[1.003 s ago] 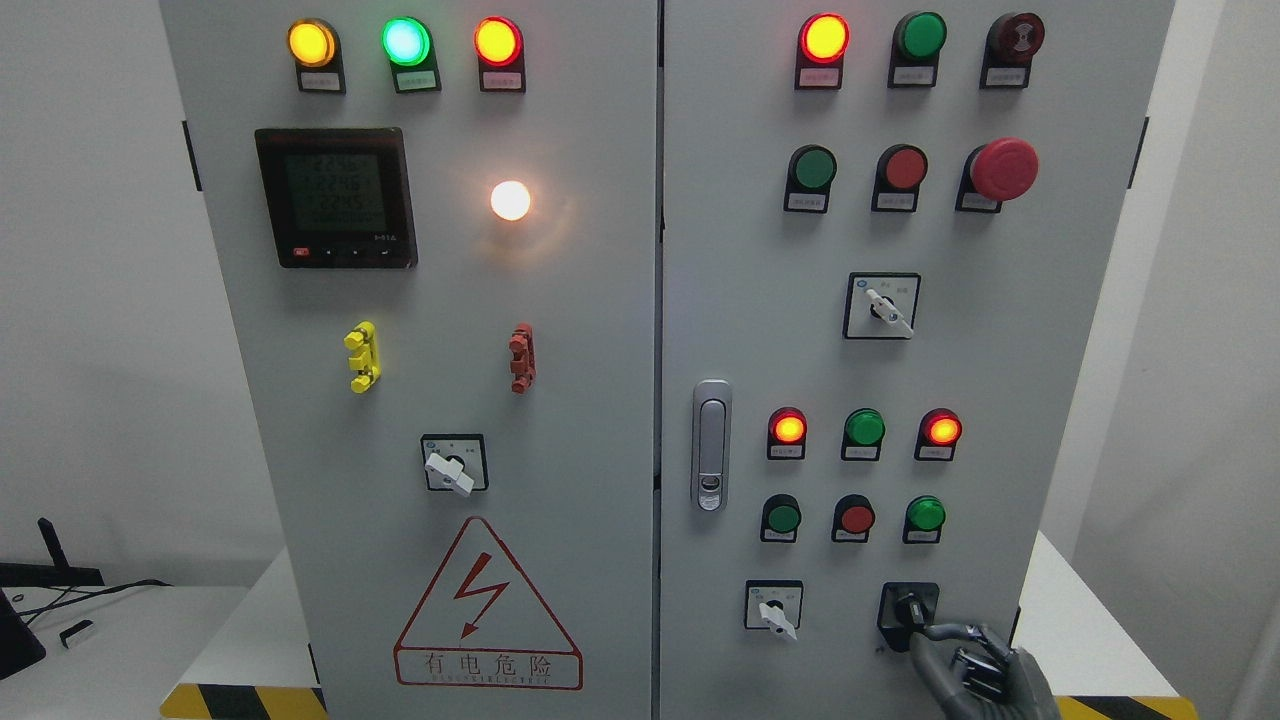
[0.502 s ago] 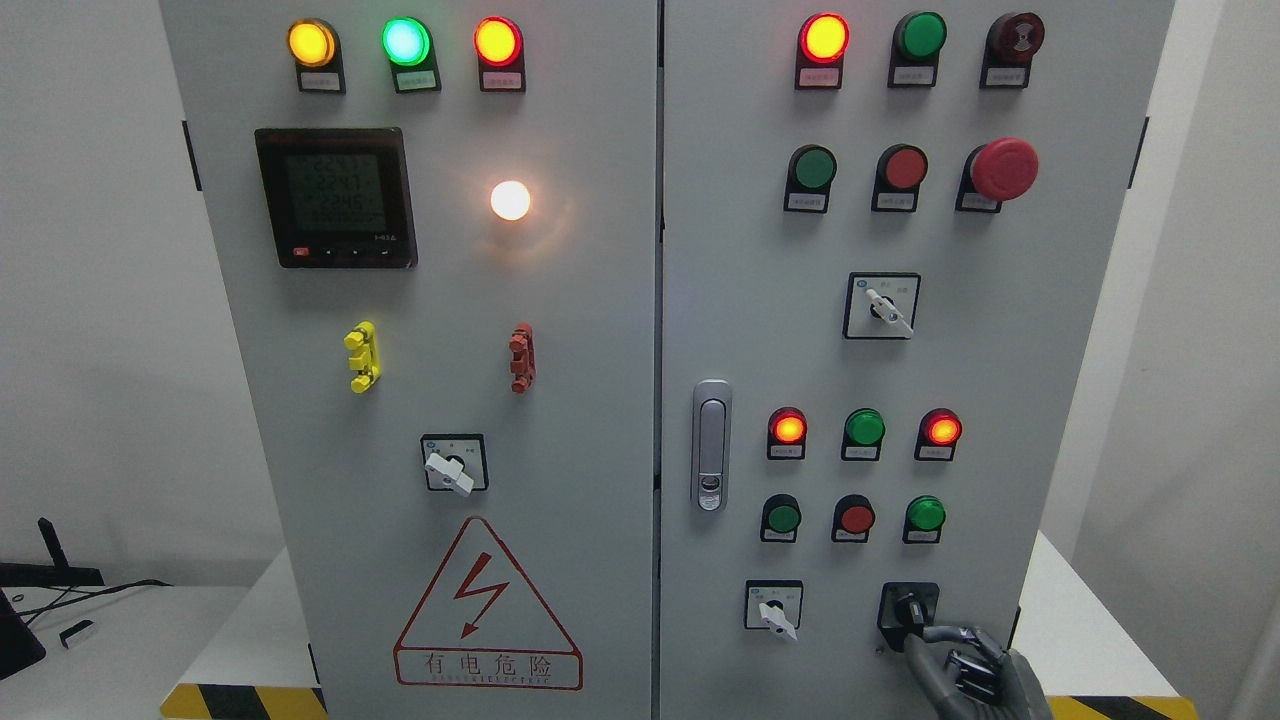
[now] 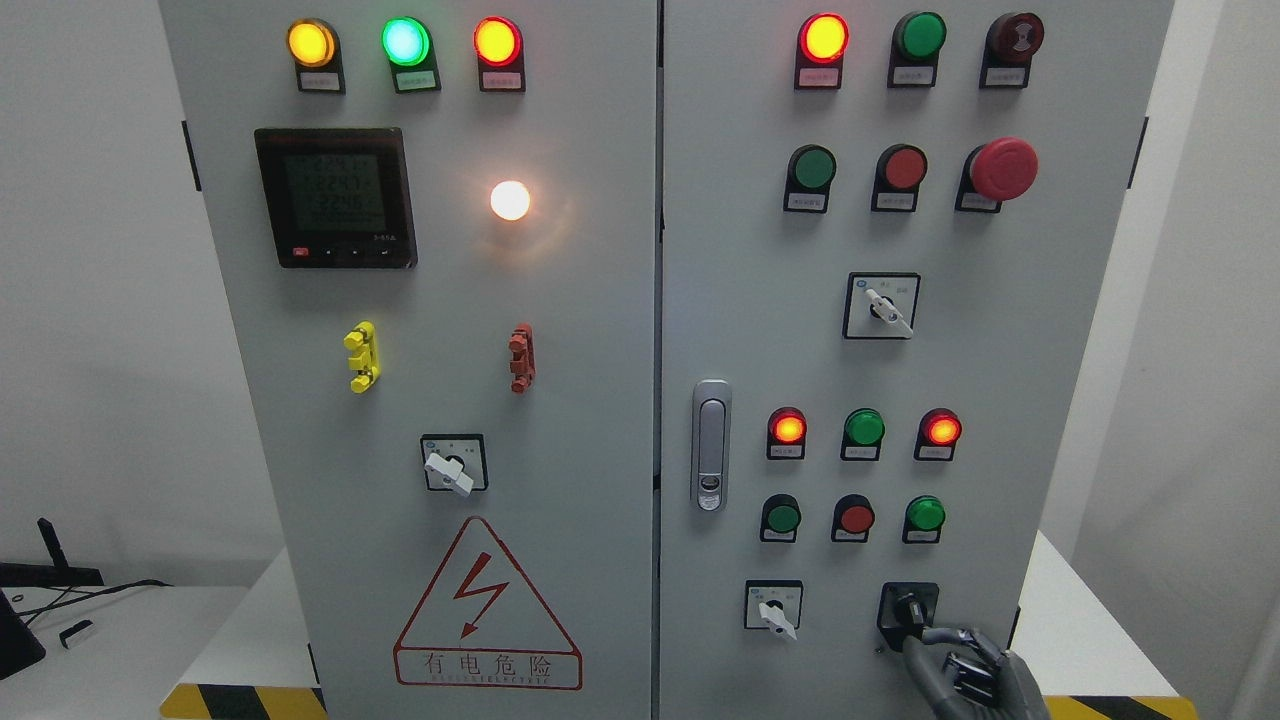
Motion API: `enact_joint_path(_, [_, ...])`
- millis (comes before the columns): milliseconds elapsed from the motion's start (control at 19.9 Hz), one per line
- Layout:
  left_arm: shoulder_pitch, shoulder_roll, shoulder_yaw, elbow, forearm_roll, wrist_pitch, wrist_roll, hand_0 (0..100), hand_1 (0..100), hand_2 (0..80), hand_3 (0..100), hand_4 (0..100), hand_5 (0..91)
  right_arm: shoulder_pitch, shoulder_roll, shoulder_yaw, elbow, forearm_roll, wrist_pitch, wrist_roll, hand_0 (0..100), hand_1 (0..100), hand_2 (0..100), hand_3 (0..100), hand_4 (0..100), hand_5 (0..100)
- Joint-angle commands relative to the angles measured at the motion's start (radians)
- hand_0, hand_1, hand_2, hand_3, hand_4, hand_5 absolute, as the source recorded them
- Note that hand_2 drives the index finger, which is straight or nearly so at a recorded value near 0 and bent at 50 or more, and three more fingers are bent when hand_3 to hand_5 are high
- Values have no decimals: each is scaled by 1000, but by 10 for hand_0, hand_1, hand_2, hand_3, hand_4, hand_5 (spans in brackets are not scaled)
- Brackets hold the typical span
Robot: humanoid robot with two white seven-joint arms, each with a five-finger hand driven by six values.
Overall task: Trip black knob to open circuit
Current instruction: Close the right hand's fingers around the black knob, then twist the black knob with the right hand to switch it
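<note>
Right hand at lower right of cabinet, fingers curled up against black knob on right door's bottom row; firm grasp not discernible.

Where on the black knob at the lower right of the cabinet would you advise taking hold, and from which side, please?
Probably the raised lever of the black knob, pinched across its narrow flanks. It juts out from its square black plate, so it offers two opposed faces. Come from below right, as the right robot hand does now, with one finger already reaching the knob; that side is free of neighbouring switches.
</note>
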Motion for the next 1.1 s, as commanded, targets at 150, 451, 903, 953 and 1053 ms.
enact_joint_path(150, [0, 0, 0, 0, -31, -1, 1, 120, 389, 0, 0, 0, 0, -2, -23, 2, -8, 0, -1, 1, 396, 753, 485, 1000, 963, 884])
enact_joint_path(451, [0, 0, 0, 0, -31, -1, 1, 120, 389, 0, 0, 0, 0, -5, -14, 13, -11, 0, 6, 0, 399, 751, 484, 1000, 963, 884])
enact_joint_path(903, [0, 0, 0, 0, -31, -1, 1, 120, 389, 0, 0, 0, 0, -5, -1, 30, -11, 0, 7, -3, 401, 749, 480, 1000, 964, 885])
enact_joint_path(953, [0, 0, 0, 0, -31, -1, 1, 120, 389, 0, 0, 0, 0, -5, 0, 31, -12, 0, 7, -2, 401, 749, 480, 1000, 964, 885])
enact_joint_path(1053, [0, 0, 0, 0, -31, -1, 1, 120, 389, 0, 0, 0, 0, -2, 6, 33, -14, 0, 7, -2, 402, 749, 480, 1000, 964, 885])
